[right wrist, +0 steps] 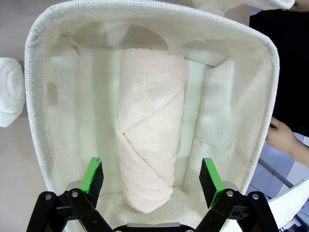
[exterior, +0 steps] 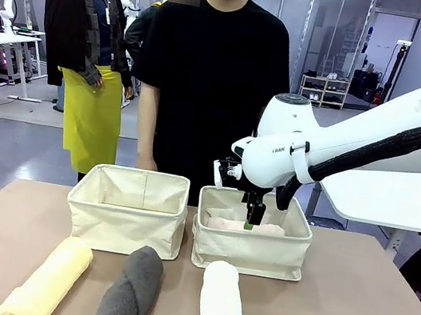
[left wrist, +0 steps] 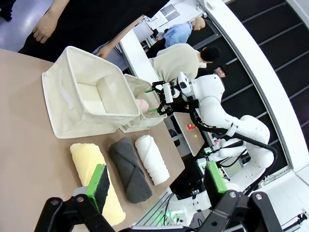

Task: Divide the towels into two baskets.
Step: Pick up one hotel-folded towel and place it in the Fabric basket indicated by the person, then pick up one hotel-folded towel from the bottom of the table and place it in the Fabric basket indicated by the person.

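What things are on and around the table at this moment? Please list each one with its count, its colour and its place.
yellow towel: one, pale yellow, on the table, near left
grey towel: one, dark grey, on the table, between the yellow and the white
white towel: one, white, on the table, in front of the right basket
pink towel: one, pale pink, lying inside the right basket
left basket: one, cream, mid-table, no towel in it
right basket: one, cream, beside the left basket
table: one, tan, under everything
nearest person: one, black top, standing behind the baskets
right pincer: one, black with green pads, open, above the pink towel
left pincer: one, black with green pads, open, raised, holding nothing
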`<action>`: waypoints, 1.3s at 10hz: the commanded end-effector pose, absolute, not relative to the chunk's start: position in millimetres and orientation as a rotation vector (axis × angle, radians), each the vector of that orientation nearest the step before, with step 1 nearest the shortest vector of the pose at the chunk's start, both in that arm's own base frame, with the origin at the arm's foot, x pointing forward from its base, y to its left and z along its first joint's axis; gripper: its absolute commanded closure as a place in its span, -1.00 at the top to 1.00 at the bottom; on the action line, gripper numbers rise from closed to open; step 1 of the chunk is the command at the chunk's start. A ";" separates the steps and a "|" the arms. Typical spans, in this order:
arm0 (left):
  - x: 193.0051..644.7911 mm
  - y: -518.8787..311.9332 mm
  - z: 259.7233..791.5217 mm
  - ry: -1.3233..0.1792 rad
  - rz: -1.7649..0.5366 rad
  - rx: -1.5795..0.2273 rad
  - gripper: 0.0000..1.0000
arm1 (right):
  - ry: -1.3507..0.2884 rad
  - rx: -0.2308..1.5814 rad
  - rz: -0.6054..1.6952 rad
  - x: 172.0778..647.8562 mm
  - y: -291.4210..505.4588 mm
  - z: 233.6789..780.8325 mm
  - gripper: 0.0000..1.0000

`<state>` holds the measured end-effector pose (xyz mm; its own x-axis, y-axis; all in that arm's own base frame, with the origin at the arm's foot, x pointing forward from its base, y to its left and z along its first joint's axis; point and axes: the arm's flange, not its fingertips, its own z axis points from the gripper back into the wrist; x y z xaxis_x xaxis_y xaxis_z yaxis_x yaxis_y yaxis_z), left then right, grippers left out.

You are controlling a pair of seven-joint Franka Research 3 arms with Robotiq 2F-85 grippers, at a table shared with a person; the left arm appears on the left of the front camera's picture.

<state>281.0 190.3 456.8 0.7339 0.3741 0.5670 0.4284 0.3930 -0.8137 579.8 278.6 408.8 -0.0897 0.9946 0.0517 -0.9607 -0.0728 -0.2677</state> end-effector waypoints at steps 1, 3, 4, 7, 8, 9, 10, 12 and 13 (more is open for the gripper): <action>277.9 191.4 458.9 -0.808 -0.051 -1.213 1.00 | -0.265 -0.164 1.643 579.5 279.2 408.9 1.00; 277.9 191.4 458.9 -0.808 -0.051 -1.213 1.00 | -0.265 -0.164 1.643 579.5 279.2 408.9 1.00; 277.9 191.4 458.9 -0.808 -0.051 -1.213 1.00 | -0.265 -0.164 1.643 579.5 279.2 408.9 1.00; 277.9 191.4 458.9 -0.808 -0.051 -1.213 1.00 | -0.265 -0.164 1.643 579.5 279.2 408.9 1.00; 277.9 191.4 458.9 -0.808 -0.051 -1.213 1.00 | -0.264 -0.163 1.642 579.8 278.6 408.8 0.91; 277.9 191.4 458.9 -0.808 -0.051 -1.213 1.00 | -0.242 -0.132 1.646 565.8 278.8 431.3 1.00; 277.9 191.4 458.9 -0.808 -0.051 -1.213 1.00 | -0.219 -0.157 1.569 547.7 274.4 455.3 1.00; 277.9 191.4 458.9 -0.808 -0.051 -1.213 1.00 | -0.282 -0.160 1.425 505.3 256.9 502.5 1.00; 277.9 191.4 458.9 -0.808 -0.051 -1.213 1.00 | -0.282 -0.126 1.335 487.7 244.0 519.5 1.00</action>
<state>280.9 190.4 456.9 0.7335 0.3745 0.5672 0.4284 0.3931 -0.8136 516.6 259.9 512.7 0.1041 0.9907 0.0874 -0.9571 0.1237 -0.2620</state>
